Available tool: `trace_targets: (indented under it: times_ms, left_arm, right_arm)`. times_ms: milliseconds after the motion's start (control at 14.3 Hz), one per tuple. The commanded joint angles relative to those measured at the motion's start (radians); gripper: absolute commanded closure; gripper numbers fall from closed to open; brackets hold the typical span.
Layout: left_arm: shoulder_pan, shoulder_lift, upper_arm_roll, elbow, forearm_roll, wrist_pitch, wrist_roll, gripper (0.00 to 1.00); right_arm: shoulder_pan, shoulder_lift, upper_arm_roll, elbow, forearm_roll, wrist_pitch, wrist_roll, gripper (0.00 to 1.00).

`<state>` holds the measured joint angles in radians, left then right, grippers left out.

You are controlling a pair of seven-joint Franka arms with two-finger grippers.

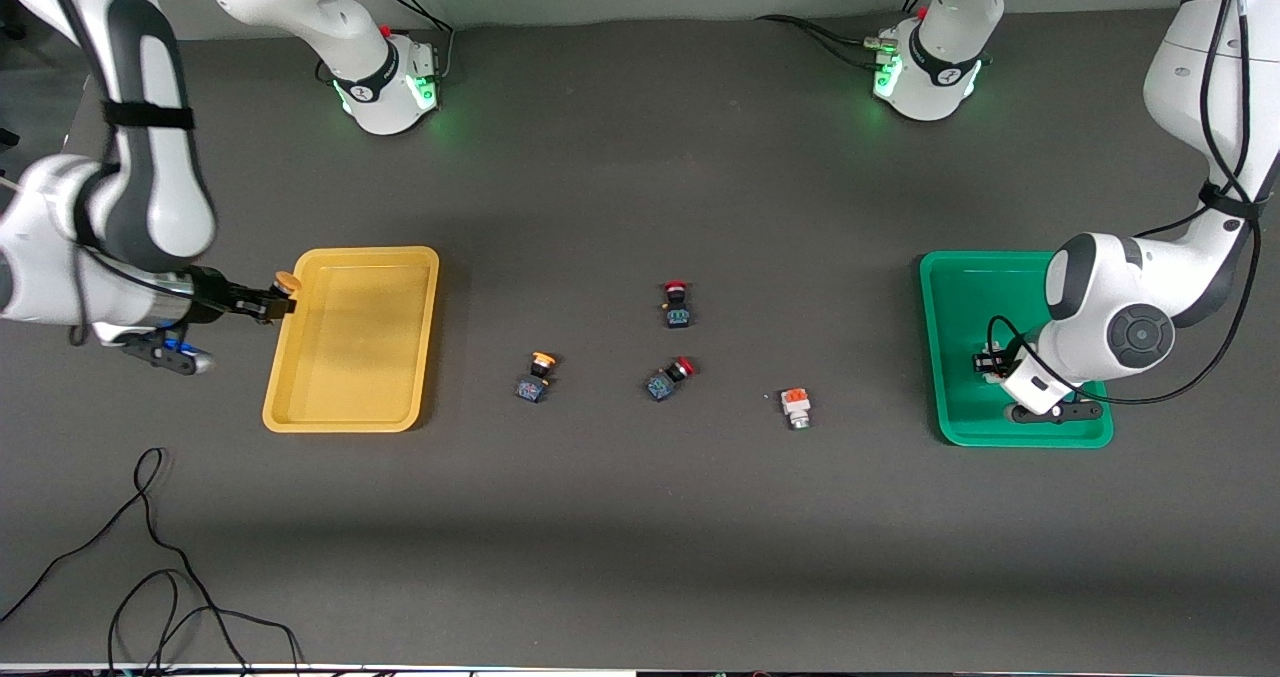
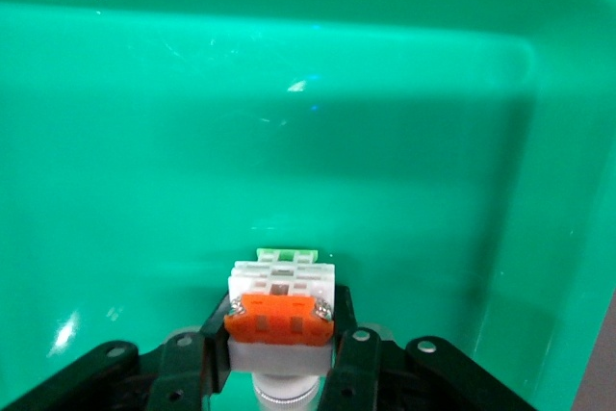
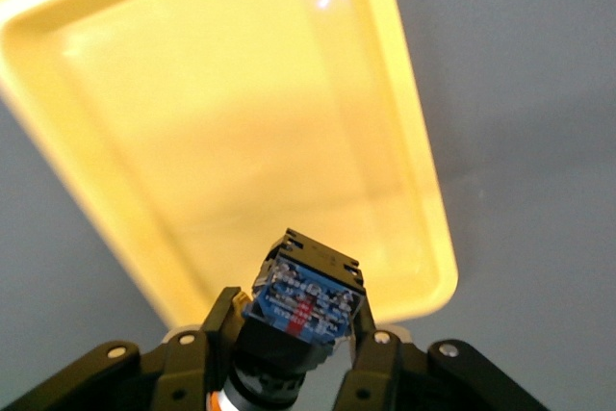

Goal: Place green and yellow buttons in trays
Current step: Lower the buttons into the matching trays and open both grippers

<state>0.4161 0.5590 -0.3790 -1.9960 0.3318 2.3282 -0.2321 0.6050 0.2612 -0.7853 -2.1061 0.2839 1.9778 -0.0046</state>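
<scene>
My right gripper (image 1: pixel 272 304) is shut on a black-bodied button with a yellow-orange cap (image 1: pixel 287 282), over the rim of the yellow tray (image 1: pixel 350 357) at the right arm's end. In the right wrist view the button (image 3: pixel 306 300) sits between the fingers (image 3: pixel 219 320) above the tray (image 3: pixel 241 122). My left gripper (image 1: pixel 988 362) is shut on a white-grey button with an orange block (image 2: pixel 281 315), low inside the green tray (image 1: pixel 960 297), whose floor (image 2: pixel 289 122) fills the left wrist view. Another yellow-capped button (image 1: pixel 537 375) and another white-grey button (image 1: pixel 796 407) lie on the table between the trays.
Two black switches with red caps (image 1: pixel 677 303) (image 1: pixel 669 378) lie mid-table between the loose buttons. A black cable (image 1: pixel 150 557) loops on the table near the front camera at the right arm's end. The arm bases (image 1: pixel 390 87) (image 1: pixel 925 77) stand farthest from the camera.
</scene>
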Motion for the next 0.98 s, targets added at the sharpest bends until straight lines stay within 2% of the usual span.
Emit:
trace_targets:
  times_ms: [0,70,140,280,350,421,491,561,771,911]
  left_arm:
    - [-0.016,-0.048,0.005,-0.023,0.015,-0.029,-0.003,0.48]
    - [-0.020,-0.060,0.000,-0.014,0.015,-0.070,-0.003,0.06]
    - [-0.020,-0.083,-0.004,0.000,0.015,-0.126,-0.001,0.00]
    - [-0.019,-0.137,-0.020,0.038,0.007,-0.249,0.022,0.00]
    - [-0.017,-0.157,-0.035,0.070,-0.003,-0.307,0.022,0.00]
    - [-0.019,-0.172,-0.063,0.125,-0.028,-0.387,0.013,0.00]
    - [-0.019,-0.172,-0.096,0.184,-0.083,-0.458,0.001,0.00]
    - [-0.025,-0.172,-0.118,0.222,-0.132,-0.484,-0.024,0.00]
    - [-0.136,-0.154,-0.139,0.252,-0.152,-0.457,-0.157,0.00]
    - [-0.227,-0.139,-0.139,0.275,-0.151,-0.390,-0.277,0.00]
  right_arm:
    - [0.015,0.050,-0.011,-0.097,0.012,0.171,-0.054,1.00]
    - [0.015,0.076,-0.011,-0.116,0.035,0.217,-0.070,1.00]
    - [0.015,0.111,-0.009,-0.144,0.094,0.272,-0.116,1.00]
    - [0.016,0.189,-0.011,-0.150,0.258,0.297,-0.245,1.00]
    - [0.016,0.210,-0.011,-0.149,0.309,0.297,-0.277,0.79]
    - [0.016,0.216,-0.011,-0.147,0.331,0.296,-0.279,0.29]
    - [0.016,0.210,-0.011,-0.146,0.331,0.294,-0.279,0.18]
    - [0.019,0.201,-0.012,-0.144,0.331,0.289,-0.278,0.00]
    - [0.028,0.158,-0.029,-0.073,0.321,0.164,-0.267,0.00]
    - [0.030,0.155,-0.064,0.070,0.276,-0.024,-0.229,0.00]
